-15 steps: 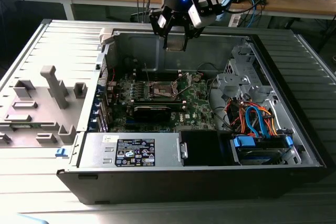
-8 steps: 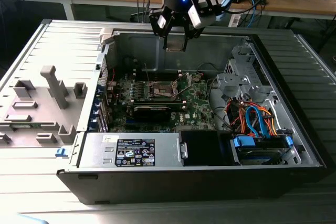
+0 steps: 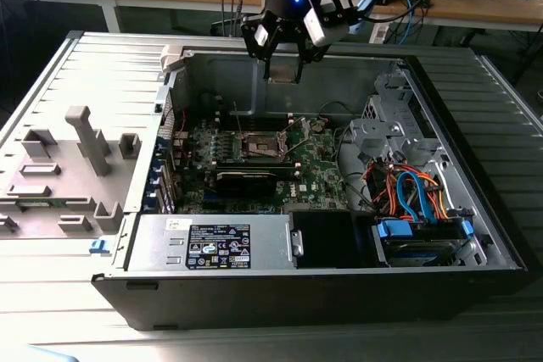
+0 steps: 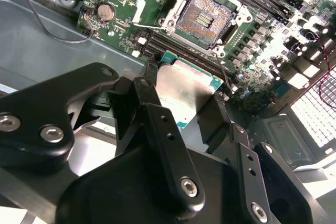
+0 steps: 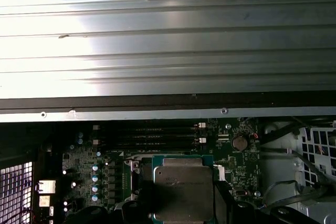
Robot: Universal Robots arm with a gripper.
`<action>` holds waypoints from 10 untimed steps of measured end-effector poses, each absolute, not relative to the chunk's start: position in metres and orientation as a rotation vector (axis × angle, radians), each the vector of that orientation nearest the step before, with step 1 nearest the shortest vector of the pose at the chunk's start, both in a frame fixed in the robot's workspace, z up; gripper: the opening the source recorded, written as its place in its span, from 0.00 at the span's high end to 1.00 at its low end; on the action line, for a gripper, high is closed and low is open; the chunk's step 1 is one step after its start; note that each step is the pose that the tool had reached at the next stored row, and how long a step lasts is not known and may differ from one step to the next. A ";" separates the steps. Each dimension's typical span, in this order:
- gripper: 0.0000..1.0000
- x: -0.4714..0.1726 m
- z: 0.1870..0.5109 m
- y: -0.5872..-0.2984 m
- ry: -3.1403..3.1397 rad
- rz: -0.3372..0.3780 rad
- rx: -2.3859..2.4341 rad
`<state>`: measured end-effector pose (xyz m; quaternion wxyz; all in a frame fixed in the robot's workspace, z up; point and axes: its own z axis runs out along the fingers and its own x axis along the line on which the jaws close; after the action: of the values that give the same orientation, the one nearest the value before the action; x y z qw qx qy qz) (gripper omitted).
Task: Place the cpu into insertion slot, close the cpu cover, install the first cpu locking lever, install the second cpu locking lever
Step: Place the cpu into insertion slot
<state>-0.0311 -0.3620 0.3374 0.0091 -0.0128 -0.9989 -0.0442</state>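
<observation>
Flat silver-grey square cpu [image 4: 184,90] is pinched by its edges in the black claw [image 4: 181,113], gold-pinned insertion slot [image 4: 202,19] below; probably light, stiff, fragile.

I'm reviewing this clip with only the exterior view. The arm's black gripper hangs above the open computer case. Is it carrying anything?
Observer: Yes. The gripper is shut on the cpu, a small flat square chip with a dull silver-grey metal top. Both wrist views show it between the fingers.
Reviewer: Is the socket occupied?
Observer: No. In the second wrist view the insertion slot, a small square dark-framed socket on the green board, shows its brownish-gold pin field bare.
Reviewer: Is the chip over the socket?
Observer: Not in the second wrist view. There the chip sits beside the socket and does not overlap the pin field.
</observation>
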 end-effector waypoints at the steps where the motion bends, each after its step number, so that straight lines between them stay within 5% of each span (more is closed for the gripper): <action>1: 0.45 -0.031 0.337 -0.362 -3.120 -0.138 -0.040; 10: 0.45 -0.031 0.337 -0.362 -3.120 -0.138 -0.080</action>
<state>-0.0311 -0.3620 0.3372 0.0085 -0.0256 -0.9987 -0.0442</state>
